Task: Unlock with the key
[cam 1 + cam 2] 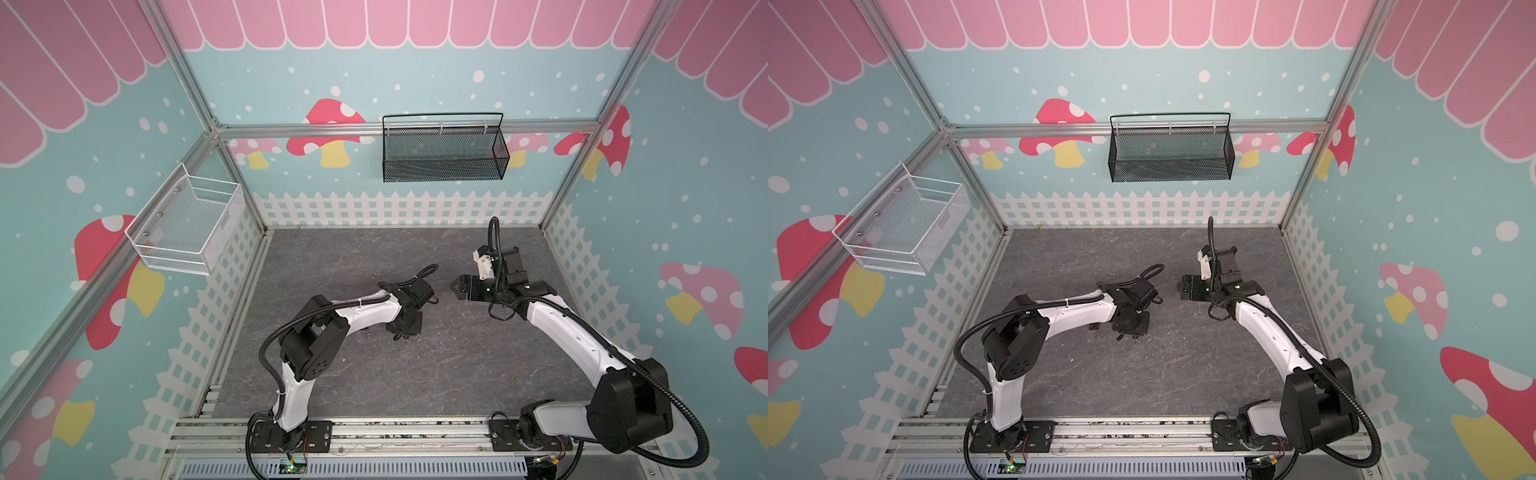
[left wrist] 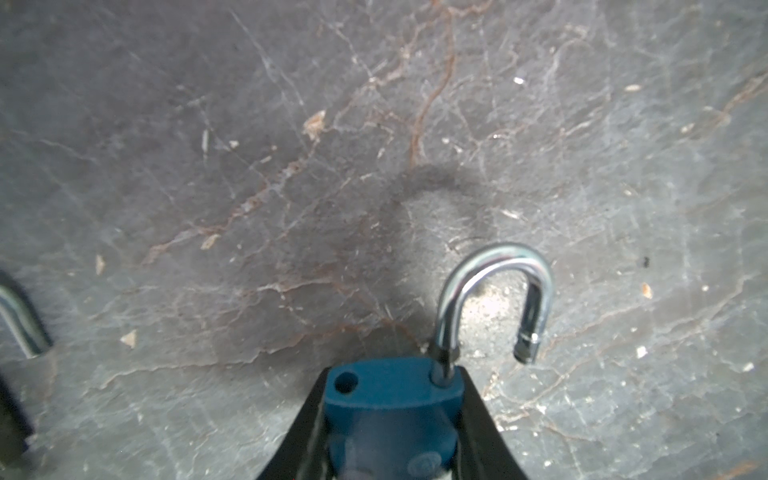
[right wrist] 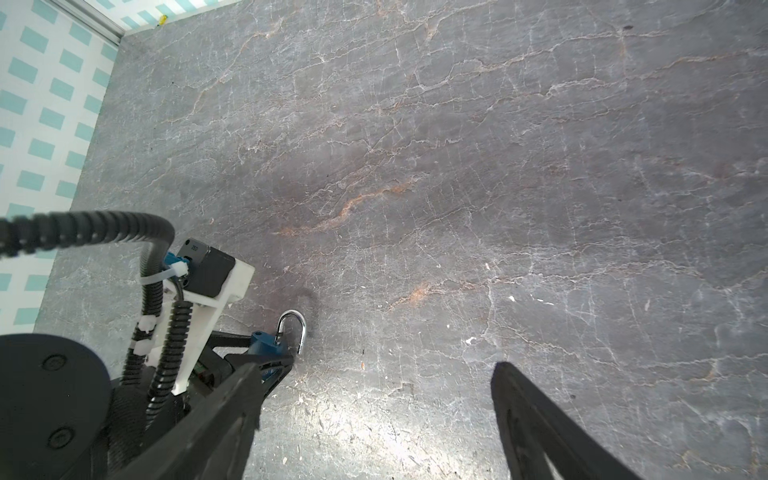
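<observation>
The blue padlock (image 2: pixel 390 399) is being clamped by its body between the jaws of the left gripper (image 2: pixel 392 386), low over the middle of the grey table (image 3: pixel 457 166), with one end of its steel shackle (image 2: pixel 494 266) free. The right gripper (image 3: pixel 378 365) is being held nearby with jaws wide apart and empty.

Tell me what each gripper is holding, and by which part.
The left gripper holds the blue padlock by its body, its silver metal shackle sticking out free. The right gripper holds nothing.
</observation>
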Controlling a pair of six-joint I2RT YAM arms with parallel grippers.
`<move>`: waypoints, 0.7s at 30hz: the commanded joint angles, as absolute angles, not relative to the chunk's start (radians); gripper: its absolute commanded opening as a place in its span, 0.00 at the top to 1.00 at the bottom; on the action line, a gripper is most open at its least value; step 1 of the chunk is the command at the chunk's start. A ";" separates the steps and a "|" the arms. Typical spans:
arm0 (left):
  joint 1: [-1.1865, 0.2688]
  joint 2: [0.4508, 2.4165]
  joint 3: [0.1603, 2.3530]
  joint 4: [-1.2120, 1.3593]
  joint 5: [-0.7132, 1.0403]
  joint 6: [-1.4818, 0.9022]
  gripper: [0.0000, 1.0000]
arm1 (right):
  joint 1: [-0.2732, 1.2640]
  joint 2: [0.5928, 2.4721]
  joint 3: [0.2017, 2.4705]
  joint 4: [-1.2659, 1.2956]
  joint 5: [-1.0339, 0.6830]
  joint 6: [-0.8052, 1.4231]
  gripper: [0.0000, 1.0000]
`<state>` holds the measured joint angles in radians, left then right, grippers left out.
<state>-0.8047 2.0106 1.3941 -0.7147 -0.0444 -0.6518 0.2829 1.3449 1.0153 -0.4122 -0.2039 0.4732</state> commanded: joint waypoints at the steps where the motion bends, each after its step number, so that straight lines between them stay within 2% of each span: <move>1: -0.790 2.034 1.400 -0.728 -0.022 -0.674 0.65 | 0.273 1.341 1.006 -0.391 -0.200 0.469 0.11; 2: -0.786 2.026 1.401 -0.728 -0.023 -0.675 0.60 | 0.272 1.338 1.007 -0.386 -0.187 0.464 0.12; 8: -0.749 1.925 1.417 -0.727 -0.008 -0.665 0.48 | 0.236 1.297 1.000 -0.320 -0.054 0.460 0.11; 13: -0.655 1.758 1.414 -0.726 0.008 -0.654 0.44 | 0.161 1.305 0.996 -0.254 0.099 0.492 0.07; 15: -0.604 1.657 1.390 -0.711 -0.045 -0.640 0.40 | 0.121 1.308 0.951 -0.195 0.165 0.506 0.02; 16: -0.566 1.600 1.368 -0.698 -0.087 -0.628 0.35 | 0.104 1.307 0.913 -0.145 0.207 0.506 0.01; 19: -0.418 1.456 1.253 -0.622 -0.255 -0.563 0.22 | 0.067 1.317 0.804 -0.001 0.384 0.479 0.03; 21: -0.269 1.400 1.159 -0.558 -0.366 -0.518 0.12 | 0.045 1.333 0.731 0.134 0.458 0.424 0.03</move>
